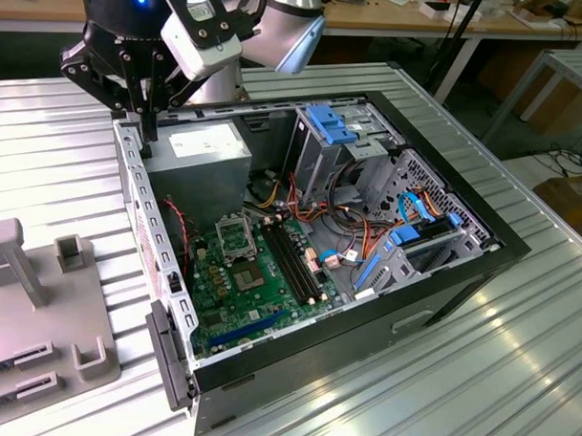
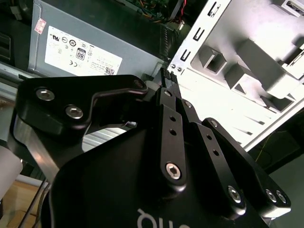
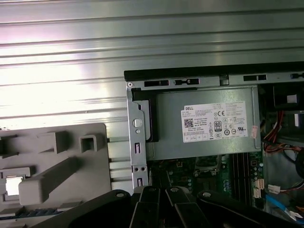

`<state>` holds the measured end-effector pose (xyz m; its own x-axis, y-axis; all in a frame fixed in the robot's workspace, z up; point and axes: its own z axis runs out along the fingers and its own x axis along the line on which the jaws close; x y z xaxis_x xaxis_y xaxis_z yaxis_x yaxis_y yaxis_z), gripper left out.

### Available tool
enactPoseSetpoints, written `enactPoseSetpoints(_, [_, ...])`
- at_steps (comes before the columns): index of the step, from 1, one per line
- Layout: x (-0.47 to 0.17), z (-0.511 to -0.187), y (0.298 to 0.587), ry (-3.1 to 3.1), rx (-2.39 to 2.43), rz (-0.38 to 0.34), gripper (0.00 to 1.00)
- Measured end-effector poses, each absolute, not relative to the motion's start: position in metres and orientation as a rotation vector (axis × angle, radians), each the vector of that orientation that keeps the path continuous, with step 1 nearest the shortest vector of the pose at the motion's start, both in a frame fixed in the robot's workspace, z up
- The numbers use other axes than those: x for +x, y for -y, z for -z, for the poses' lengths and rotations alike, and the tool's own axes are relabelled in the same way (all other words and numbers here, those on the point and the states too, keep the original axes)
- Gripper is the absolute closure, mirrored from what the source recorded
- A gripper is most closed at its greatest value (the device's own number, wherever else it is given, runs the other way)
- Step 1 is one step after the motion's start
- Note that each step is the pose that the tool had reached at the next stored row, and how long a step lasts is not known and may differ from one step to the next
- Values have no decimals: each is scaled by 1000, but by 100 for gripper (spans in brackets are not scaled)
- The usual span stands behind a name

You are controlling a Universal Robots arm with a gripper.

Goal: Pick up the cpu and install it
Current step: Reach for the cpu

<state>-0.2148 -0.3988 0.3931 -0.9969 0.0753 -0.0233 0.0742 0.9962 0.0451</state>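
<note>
Direction is what matters for me now. The gripper (image 1: 147,122) hangs above one corner of the open computer case (image 1: 505,247), just over the edge beside the grey power supply (image 1: 203,148). Its jaws are drawn together. I see nothing between them in the exterior view or in the second wrist view, so I judge it is clenched on nothing.

The cpu (image 3: 13,185) I find in the first wrist view. It is a small pale square that lies flat in a recess of the grey fixture tray (image 3: 95,171), outside the case. I take it for the cpu by its shape and colour; more detail I cannot make out. It is well apart from the gripper. Between them are the metal side wall of the case and a strip of the ribbed table (image 3: 142,38). A tall post (image 3: 47,180) of the tray also rises just beside the recess, on the gripper's side of it.

In the exterior view the tray lies to the exterior view's left of the case, so the cpu is outward from the case, on the side away from the board. The plate is square, so it has no long axis to align with; only its flat pose counts.

The socket (image 1: 235,237) with its metal frame sits on the green board (image 1: 226,307) inside the case, past the power supply from the gripper. Its middle looks dark and unfilled. By my judgement the pick is not yet done.
</note>
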Motion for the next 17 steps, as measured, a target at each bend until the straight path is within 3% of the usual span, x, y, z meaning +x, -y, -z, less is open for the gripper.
enactPoseSetpoints(17, [-225,-393,399,-3114,117,-69,89])
